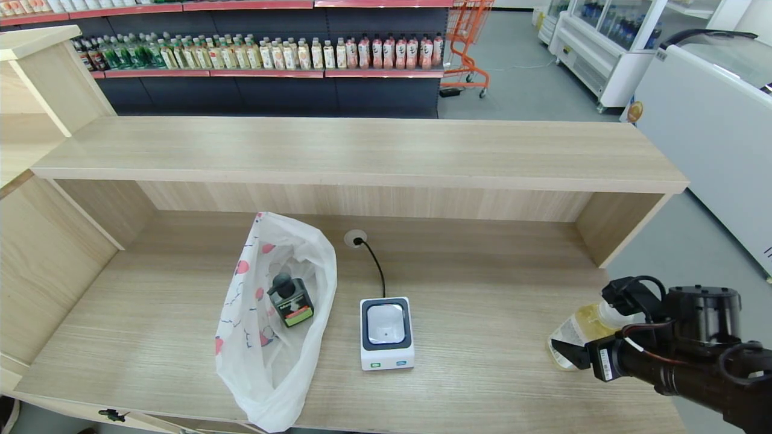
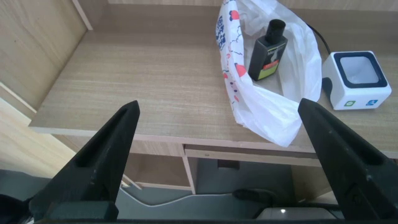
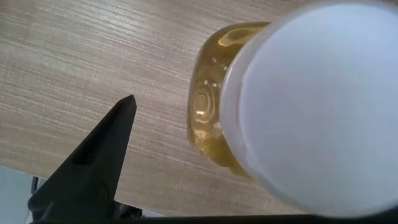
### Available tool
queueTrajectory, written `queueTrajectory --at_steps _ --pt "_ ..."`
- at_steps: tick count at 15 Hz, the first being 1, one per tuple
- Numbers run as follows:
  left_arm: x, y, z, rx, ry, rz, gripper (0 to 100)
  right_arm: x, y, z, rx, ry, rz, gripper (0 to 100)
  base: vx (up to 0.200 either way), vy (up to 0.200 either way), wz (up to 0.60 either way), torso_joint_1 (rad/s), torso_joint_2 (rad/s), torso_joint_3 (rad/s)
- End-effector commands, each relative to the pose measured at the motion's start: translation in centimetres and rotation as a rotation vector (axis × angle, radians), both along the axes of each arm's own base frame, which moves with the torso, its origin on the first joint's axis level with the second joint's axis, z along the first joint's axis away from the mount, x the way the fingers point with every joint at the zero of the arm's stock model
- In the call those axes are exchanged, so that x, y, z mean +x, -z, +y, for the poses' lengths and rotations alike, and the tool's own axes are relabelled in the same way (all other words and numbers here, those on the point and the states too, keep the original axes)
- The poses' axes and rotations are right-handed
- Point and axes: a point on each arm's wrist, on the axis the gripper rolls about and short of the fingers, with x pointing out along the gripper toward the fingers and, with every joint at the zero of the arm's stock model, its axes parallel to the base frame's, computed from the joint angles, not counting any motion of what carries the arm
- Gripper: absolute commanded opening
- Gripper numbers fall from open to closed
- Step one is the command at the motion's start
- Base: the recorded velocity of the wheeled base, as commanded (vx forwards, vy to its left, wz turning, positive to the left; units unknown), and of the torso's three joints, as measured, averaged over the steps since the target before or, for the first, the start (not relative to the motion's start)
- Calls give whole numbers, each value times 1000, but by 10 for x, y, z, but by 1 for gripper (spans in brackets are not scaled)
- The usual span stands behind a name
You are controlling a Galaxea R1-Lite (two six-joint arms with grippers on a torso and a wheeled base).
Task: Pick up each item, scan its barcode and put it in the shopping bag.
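Observation:
A bottle of yellow liquid (image 1: 578,330) with a white cap (image 3: 323,106) stands near the counter's right front corner. My right gripper (image 1: 588,340) is open around it; one dark finger (image 3: 93,168) shows with a gap to the bottle, the other is hidden behind the cap. The white shopping bag (image 1: 271,349) lies open on the left of the counter with a dark bottle (image 1: 291,299) inside. The white barcode scanner (image 1: 386,331) sits just right of the bag. My left gripper (image 2: 217,162) hangs open with nothing in it, off the counter's front edge, near the bag (image 2: 273,106).
The wooden counter (image 1: 482,289) has side walls and a raised shelf (image 1: 362,150) at the back. The scanner's black cable (image 1: 377,265) runs to a hole at the back. A white freezer (image 1: 711,120) stands beyond the right end.

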Motion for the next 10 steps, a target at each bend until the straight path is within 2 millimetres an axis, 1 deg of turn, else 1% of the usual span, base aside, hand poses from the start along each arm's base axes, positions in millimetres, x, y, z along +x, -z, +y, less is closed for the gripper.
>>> queueTrajectory --at_steps 1,5,10 --pt "0 0 0 0 0 -1 100 5 12 4 -11 -26 31 100 0 0 0 0 0 0" --pt "0 0 0 0 0 1 100 15 20 14 -7 -71 -21 100 0 0 0 0 0 0" --pt "0 0 0 0 0 -1 100 21 23 20 5 -116 -59 100 0 0 0 0 0 0"
